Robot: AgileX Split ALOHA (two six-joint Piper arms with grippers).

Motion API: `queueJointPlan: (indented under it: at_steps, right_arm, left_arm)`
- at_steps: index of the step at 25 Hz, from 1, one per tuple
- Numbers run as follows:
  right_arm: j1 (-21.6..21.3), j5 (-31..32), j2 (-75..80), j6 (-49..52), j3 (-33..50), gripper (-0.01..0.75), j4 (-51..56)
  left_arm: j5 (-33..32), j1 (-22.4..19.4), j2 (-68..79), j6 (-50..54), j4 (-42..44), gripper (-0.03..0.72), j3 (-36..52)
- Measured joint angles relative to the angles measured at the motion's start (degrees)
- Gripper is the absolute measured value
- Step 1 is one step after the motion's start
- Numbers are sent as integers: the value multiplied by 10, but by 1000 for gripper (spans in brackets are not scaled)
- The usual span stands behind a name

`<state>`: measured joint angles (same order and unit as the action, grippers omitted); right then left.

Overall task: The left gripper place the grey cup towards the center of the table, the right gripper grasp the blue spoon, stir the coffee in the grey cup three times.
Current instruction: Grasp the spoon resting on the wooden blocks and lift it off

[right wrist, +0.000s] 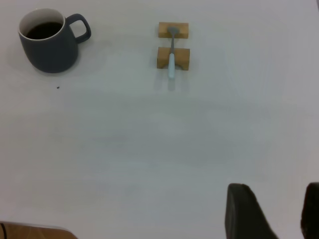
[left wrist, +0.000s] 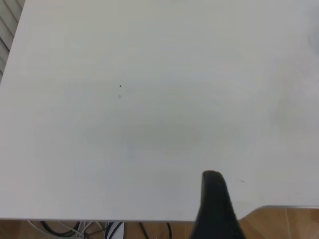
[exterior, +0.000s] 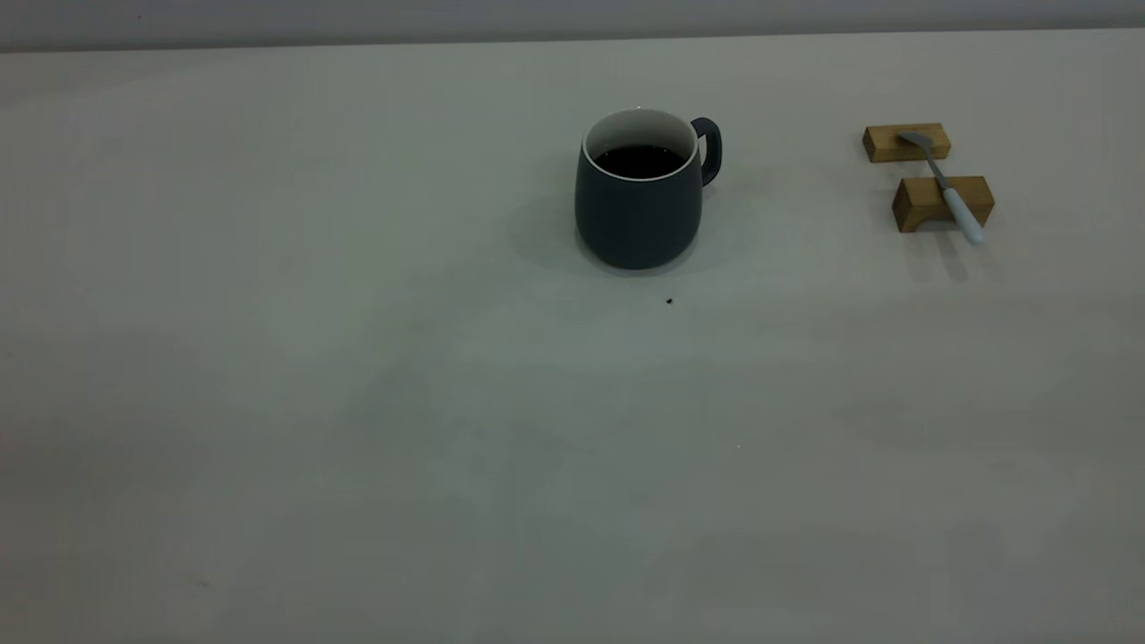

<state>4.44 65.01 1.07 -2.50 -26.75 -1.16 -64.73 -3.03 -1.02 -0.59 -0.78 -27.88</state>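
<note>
- Cup (exterior: 637, 210): you have it upright near mid-table (exterior: 358, 429), handle facing the blocks, coffee (exterior: 640, 161) inside.
- Spoon (exterior: 948, 186): you find it lying across two wooden blocks (exterior: 939, 204), well right of the cup, bowl on the far block, handle overhanging the near one.
- Speck (exterior: 669, 301): just in front of the cup.
- Right claw (right wrist: 271, 211): your fingers are spread, holding nothing, well apart from the spoon.
- Left claw (left wrist: 215, 206): one finger shows at the table edge; you cannot tell its state.

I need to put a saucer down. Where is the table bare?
The table is bare left of the grey cup and all across the near side. The only cluster is the blue spoon on two wooden blocks, far right.
</note>
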Motion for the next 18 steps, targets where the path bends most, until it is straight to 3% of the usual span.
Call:
queueJointPlan:
  at_steps: [18]
  right_arm:
    - [0,-7,3,1,-4,327,3]
  left_arm:
    - [0,0,0,0,0,585,0]
